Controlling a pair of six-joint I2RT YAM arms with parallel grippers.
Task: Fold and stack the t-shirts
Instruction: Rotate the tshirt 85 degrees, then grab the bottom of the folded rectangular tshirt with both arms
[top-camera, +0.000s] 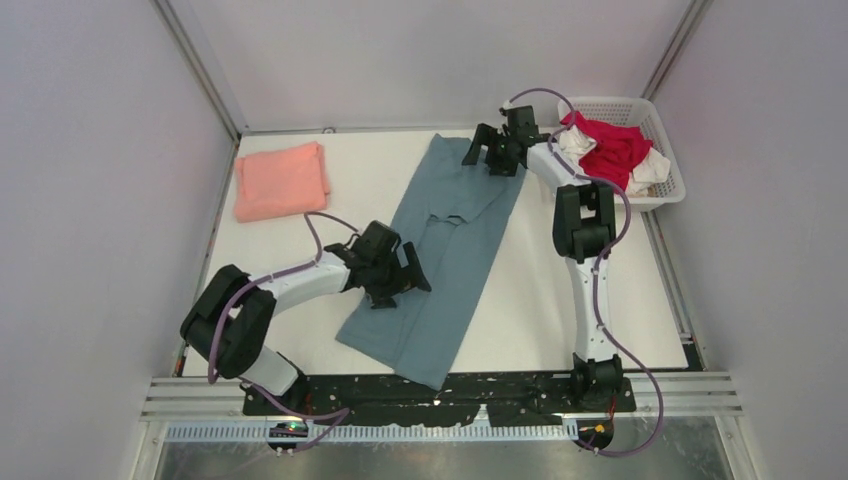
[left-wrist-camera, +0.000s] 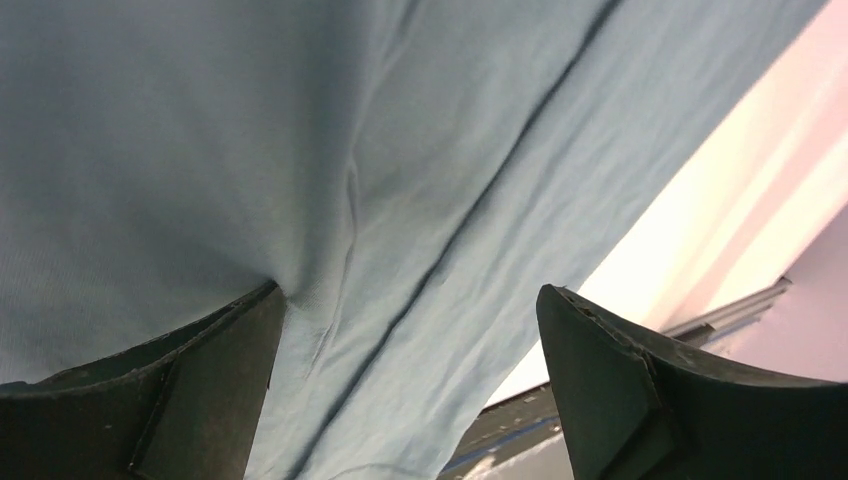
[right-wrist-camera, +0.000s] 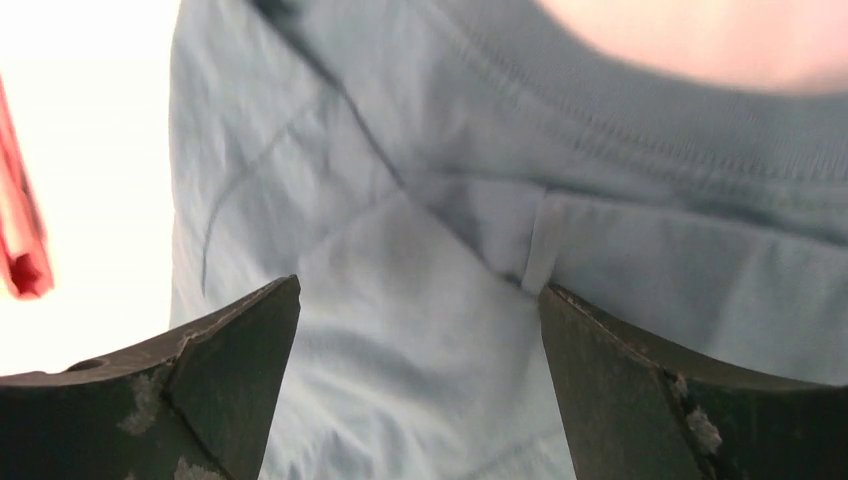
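A dusty teal t-shirt (top-camera: 440, 262) lies folded into a long strip, running diagonally from the table's back middle to its front edge. My left gripper (top-camera: 398, 283) is open and low over the strip's left side near the middle; its view shows teal cloth (left-wrist-camera: 400, 180) between spread fingers (left-wrist-camera: 200, 390). My right gripper (top-camera: 492, 155) is open over the strip's far end, with the collar seam (right-wrist-camera: 600, 150) just beyond its fingers (right-wrist-camera: 640, 390). A folded salmon-pink t-shirt (top-camera: 281, 180) lies at the back left. Red (top-camera: 612, 148) and white (top-camera: 652, 170) t-shirts sit crumpled in the basket.
A white lattice basket (top-camera: 665, 195) stands at the back right beside the right arm. White walls close in the table on three sides. A black rail (top-camera: 500, 392) runs along the front edge, and the teal shirt's near corner hangs over it.
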